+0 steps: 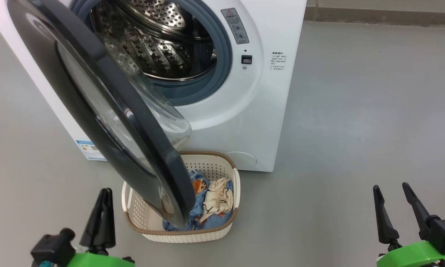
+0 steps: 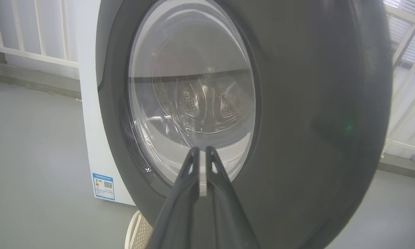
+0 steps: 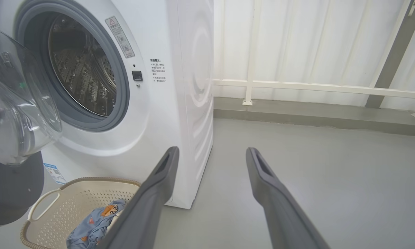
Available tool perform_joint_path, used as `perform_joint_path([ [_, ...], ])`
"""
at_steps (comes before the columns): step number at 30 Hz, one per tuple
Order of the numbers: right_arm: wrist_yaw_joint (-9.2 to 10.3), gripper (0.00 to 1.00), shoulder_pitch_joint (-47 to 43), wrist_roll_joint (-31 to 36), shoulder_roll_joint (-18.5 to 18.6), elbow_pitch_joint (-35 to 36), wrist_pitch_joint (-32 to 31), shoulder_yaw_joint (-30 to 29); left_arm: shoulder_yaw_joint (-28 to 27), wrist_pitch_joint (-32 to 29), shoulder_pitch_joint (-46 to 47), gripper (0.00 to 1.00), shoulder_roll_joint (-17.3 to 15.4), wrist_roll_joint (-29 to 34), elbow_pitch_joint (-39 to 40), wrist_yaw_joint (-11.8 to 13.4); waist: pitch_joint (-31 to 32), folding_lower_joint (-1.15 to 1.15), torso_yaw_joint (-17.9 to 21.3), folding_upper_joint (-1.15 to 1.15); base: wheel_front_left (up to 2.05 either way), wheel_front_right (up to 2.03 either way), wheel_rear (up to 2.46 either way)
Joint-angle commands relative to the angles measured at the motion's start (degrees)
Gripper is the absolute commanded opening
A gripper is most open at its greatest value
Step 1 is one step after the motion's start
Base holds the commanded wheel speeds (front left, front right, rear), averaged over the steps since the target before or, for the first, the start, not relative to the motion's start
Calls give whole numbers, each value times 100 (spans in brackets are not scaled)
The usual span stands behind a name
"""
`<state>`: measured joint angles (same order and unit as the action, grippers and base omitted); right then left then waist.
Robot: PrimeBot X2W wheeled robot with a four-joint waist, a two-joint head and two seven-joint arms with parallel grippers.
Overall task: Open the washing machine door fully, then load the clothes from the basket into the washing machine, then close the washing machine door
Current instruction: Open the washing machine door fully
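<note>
From where I stand, the washing machine door (image 1: 107, 107) is swung out about halfway from the washing machine (image 1: 267, 111), almost edge-on to the robot, its plane running from the hinge side on the left out toward the robot. Its free edge hangs over the near left part of the basket (image 1: 215, 161). The basket sits on the floor right in front of the machine with the clothes (image 1: 211, 204) heaped inside, the blue one partly hidden behind the door's rim. The left gripper (image 1: 105, 193) has its fingers pressed together and holds nothing. It sits low, just left of the door's free edge, facing the glossy outer face and the glass. The right gripper (image 1: 390, 186) has its fingers spread wide and empty, well off to the right, on the side of the door's inner face. That is what I think matters: the door has to swing further left, toward the left gripper, so a push on the outer face would close it. I judge the left arm is nearer, but it needs to get round the edge to the inner side.
</note>
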<state>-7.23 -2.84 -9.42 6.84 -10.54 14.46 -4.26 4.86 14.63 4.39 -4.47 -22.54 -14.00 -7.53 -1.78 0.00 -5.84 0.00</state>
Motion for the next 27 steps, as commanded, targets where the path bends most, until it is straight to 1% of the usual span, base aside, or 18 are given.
perform_joint_path([
  [1, -25, 100, 40, 58, 72, 150, 53, 73, -255, 37, 180, 0, -77, -21, 346, 4, 0, 0, -24, 0, 0, 0, 0],
  [4, -25, 100, 48, 56, 79, 162, 53, 70, -340, 37, 271, 0, -49, -40, 812, 4, -3, 0, -43, 0, 0, 0, 0],
  [5, -25, 100, 48, 56, 79, 162, 53, 70, -340, 37, 271, 0, -49, -40, 812, 4, -3, 0, -43, 0, 0, 0, 0],
  [9, -25, 100, 60, 53, 76, 182, 53, 75, -183, 37, 346, 0, 19, 1, 1731, 4, -8, 0, -41, 0, 0, 0, 0],
  [12, -25, 100, 58, 36, 87, 193, 53, 59, 166, 37, 349, 0, 70, -84, 2441, 4, -15, 0, -30, 0, 0, 0, 0],
  [16, -25, 100, 47, 35, 82, 228, 53, 10, 940, -69, 448, 0, 85, -115, 2983, 4, -43, 0, -25, 0, 0, 0, 0],
  [18, -25, 100, 61, 44, 69, 238, 53, -22, 1300, -176, 541, 0, 88, -157, 3029, 4, -62, 0, -5, 0, 0, 0, 0],
  [20, -25, 100, 88, 53, 53, 241, 53, -17, 1521, -257, 588, 0, 96, -226, 2857, 4, -79, 0, 41, 0, 0, 0, 0],
  [27, -25, 100, 131, 54, 24, 269, 53, -5, 2284, -259, 883, 0, 134, -734, 1842, 4, -150, 0, 157, 0, 0, 0, 0],
])
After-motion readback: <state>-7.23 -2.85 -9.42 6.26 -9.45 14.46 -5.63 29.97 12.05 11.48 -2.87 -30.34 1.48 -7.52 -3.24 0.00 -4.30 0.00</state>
